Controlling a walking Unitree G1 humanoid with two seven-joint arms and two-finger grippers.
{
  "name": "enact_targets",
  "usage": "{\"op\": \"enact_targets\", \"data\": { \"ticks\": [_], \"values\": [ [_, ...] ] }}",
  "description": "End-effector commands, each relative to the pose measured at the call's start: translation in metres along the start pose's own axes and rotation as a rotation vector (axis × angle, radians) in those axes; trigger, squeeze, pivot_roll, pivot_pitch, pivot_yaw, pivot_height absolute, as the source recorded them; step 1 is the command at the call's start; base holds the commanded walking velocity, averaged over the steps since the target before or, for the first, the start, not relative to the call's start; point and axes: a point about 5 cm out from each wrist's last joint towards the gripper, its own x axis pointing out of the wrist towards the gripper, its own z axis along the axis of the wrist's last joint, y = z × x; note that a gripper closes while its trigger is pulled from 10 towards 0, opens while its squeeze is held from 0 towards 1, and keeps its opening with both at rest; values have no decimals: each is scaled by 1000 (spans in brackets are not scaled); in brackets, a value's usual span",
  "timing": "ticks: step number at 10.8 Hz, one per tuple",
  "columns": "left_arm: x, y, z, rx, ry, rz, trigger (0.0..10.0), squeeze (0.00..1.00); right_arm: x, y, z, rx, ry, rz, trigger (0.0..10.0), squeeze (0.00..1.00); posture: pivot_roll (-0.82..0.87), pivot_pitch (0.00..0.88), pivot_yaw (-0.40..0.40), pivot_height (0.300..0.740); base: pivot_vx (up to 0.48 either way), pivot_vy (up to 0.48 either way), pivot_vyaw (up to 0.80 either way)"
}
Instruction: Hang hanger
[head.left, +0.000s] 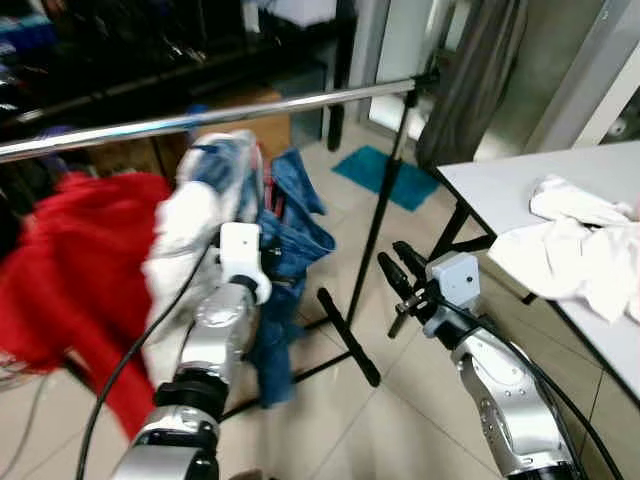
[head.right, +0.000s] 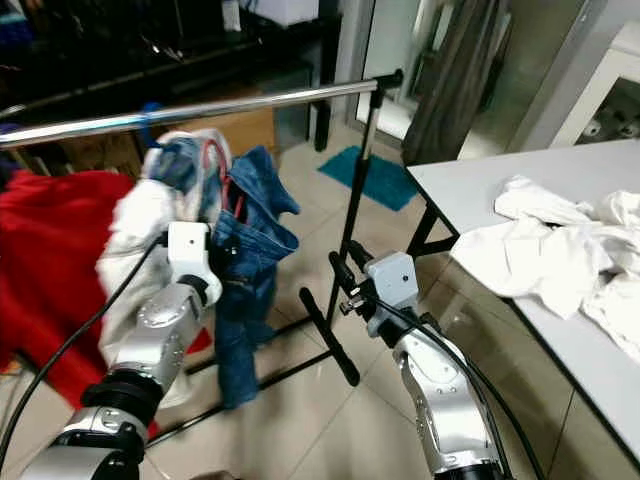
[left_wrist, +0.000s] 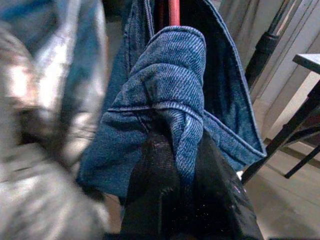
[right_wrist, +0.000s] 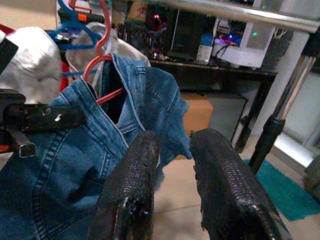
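Note:
A denim jacket (head.left: 290, 235) sits on a red hanger (right_wrist: 98, 47), whose hook is up near the silver rail (head.left: 210, 118) of a clothes rack. Whether the hook rests on the rail I cannot tell. My left gripper (left_wrist: 182, 145) is shut on a fold of the jacket's denim, just below the rail. My right gripper (head.left: 392, 253) is open with a narrow gap and nothing in it. It hovers to the right of the jacket, near the rack's black upright (head.left: 385, 190), pointing toward the jacket (right_wrist: 60, 150).
A red garment (head.left: 70, 260) and a white one (head.left: 185, 235) hang at the left of the rail. A white table (head.left: 520, 190) with crumpled white cloths (head.left: 580, 250) stands at the right. The rack's black foot (head.left: 348, 335) lies on the tiled floor, with a teal mat (head.left: 375, 170) behind.

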Motion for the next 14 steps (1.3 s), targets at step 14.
{"op": "enact_targets", "data": {
  "ticks": [14],
  "values": [
    [-11, -46, 17, 408, -139, -388, 10000, 0, -1, -15, -1, -58, 31, -132, 10000, 0, 47, 14, -12, 723, 0, 0, 0]
  ]
}}
